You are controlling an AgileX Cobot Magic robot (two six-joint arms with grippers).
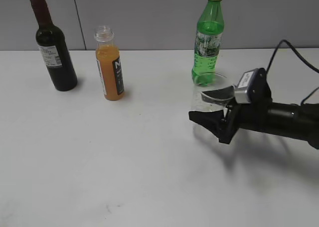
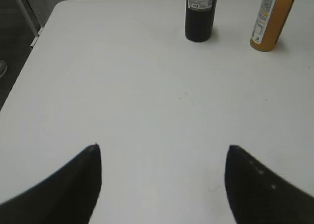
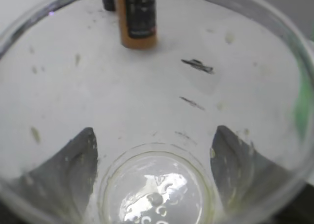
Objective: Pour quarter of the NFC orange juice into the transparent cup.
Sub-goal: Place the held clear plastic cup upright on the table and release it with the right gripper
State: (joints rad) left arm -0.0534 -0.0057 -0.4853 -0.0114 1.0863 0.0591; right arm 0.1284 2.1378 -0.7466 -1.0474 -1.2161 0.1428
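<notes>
The NFC orange juice (image 1: 110, 67) stands uncapped at the back left of the white table. It also shows in the left wrist view (image 2: 271, 18) and the right wrist view (image 3: 138, 18). The transparent cup (image 1: 212, 90) is held upright right of centre and looks empty. My right gripper (image 1: 212, 121) reaches in from the right with its jaws gripping both sides of the cup's lower wall. In the right wrist view the cup (image 3: 157, 184) fills the frame and both fingers (image 3: 154, 153) show through its wall. My left gripper (image 2: 162, 157) is open and empty over bare table.
A dark wine bottle (image 1: 54, 48) stands at the far left, left of the juice, and shows in the left wrist view (image 2: 200, 15). A tall green bottle (image 1: 208, 40) stands just behind the cup. A grey wall runs behind the table.
</notes>
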